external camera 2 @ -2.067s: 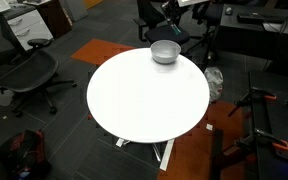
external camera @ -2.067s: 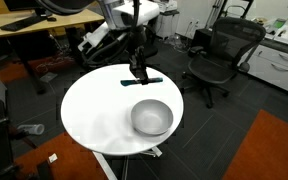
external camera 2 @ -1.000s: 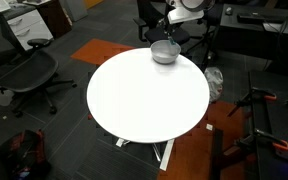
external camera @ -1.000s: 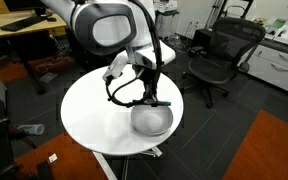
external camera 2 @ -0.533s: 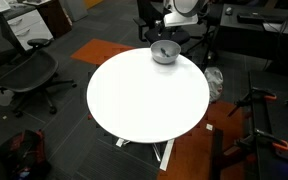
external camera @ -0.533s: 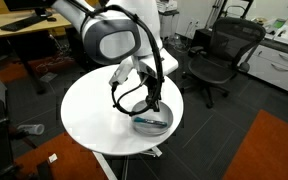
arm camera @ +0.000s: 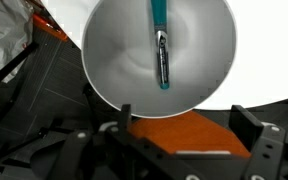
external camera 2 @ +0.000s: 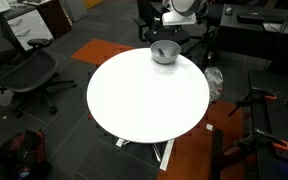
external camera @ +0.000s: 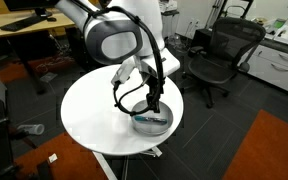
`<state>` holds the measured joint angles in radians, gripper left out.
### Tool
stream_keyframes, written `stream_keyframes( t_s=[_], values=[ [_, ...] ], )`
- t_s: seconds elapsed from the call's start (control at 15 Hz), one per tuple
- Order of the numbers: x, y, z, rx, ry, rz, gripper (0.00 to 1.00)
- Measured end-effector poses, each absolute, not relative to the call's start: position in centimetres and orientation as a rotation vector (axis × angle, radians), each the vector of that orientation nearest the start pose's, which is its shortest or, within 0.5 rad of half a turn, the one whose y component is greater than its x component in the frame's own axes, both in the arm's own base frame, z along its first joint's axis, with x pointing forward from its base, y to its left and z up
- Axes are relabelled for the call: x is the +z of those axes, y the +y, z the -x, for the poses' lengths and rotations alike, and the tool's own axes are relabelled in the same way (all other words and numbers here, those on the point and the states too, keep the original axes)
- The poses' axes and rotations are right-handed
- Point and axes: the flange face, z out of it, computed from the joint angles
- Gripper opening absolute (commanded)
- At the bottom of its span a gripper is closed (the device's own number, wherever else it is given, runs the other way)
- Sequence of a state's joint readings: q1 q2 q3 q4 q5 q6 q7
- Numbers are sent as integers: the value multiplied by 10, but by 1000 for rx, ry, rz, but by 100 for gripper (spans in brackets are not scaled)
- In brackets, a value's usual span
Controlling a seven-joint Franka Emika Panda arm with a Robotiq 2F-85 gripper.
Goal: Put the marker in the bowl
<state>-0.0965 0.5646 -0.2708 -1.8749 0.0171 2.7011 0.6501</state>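
The light grey bowl (external camera: pixel 152 121) (external camera 2: pixel 165 52) stands near the rim of the round white table (external camera: pixel 92 112) (external camera 2: pixel 149 100). Inside it lies the marker (external camera: pixel 150 119) (external camera 2: pixel 164 49), loose and touching no finger. In the wrist view the bowl (arm camera: pixel 114 50) fills the top, and the marker (arm camera: pixel 161 45) rests on its bottom with the teal end toward the upper edge. My gripper (external camera: pixel 153 104) (arm camera: pixel 182 118) hangs just above the bowl. It is open, its jaws wide apart with nothing between them.
Black office chairs (external camera: pixel 216 62) (external camera 2: pixel 24 75) stand around the table on dark floor with orange carpet patches (external camera: pixel 274 150) (external camera 2: pixel 104 48). A wooden desk (external camera: pixel 39 25) is behind the arm. The bowl is close to the table's edge.
The gripper, shut on the marker above the bowl a second ago, has opened. The marker has dropped and now lies in the bowl. The arm has moved lower over the bowl.
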Motion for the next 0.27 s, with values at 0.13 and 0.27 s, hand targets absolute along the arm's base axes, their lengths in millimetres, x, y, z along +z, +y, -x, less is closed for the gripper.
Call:
stream_keyframes(
  t_s=[0.13,0.27],
  values=[
    [247,-226,-625,-482,1495,2817,100],
    [246,-226,-625,-478,1496,2818,100]
  ],
)
